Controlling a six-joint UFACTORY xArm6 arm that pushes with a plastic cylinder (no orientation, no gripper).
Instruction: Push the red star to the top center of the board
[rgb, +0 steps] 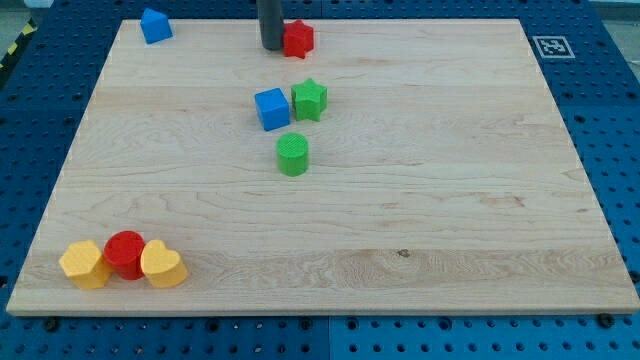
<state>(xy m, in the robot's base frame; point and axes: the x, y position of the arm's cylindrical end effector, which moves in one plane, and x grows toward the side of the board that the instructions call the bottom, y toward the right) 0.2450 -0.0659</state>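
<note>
Rod end, my tip (271, 47), seemingly touches red star (298, 39) at board's (420, 200) top center, grasping nothing.

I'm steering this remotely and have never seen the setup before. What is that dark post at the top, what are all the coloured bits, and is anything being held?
There is one picture, from a single camera looking down at a wooden board. The dark post is the arm's rod; my tip slides on the board and pushes, so nothing is held. It sits right against the left side of the red star, near the top centre. A blue block lies top left. Mid-board are a blue cube, a green star and a green cylinder. Bottom left: a yellow block, a red cylinder and a yellow heart.
</note>
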